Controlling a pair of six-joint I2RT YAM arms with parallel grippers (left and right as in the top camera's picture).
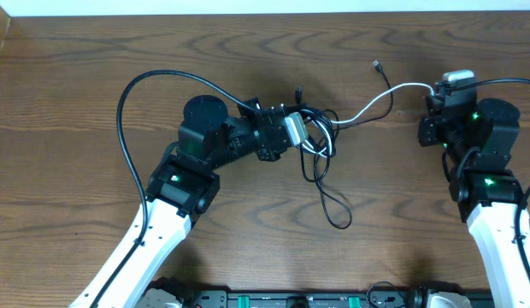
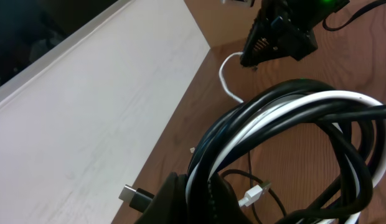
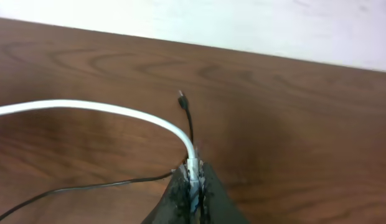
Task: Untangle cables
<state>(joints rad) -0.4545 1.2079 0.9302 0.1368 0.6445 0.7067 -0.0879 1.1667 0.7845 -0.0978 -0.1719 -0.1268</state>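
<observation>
The left gripper (image 1: 297,135) is closed on the tangle (image 1: 320,152) near the centre; from it the white cable (image 1: 380,98) is drawn rightward, its long axis running arm to arm, to the right gripper (image 1: 436,92), which is clamped on its end

Left wrist view: cable bundle (image 2: 292,124) blurred, loops cut by right and bottom edges. Right wrist view: white cable (image 3: 87,107) runs off left edge — its end partly hidden in right gripper (image 3: 193,170).
</observation>
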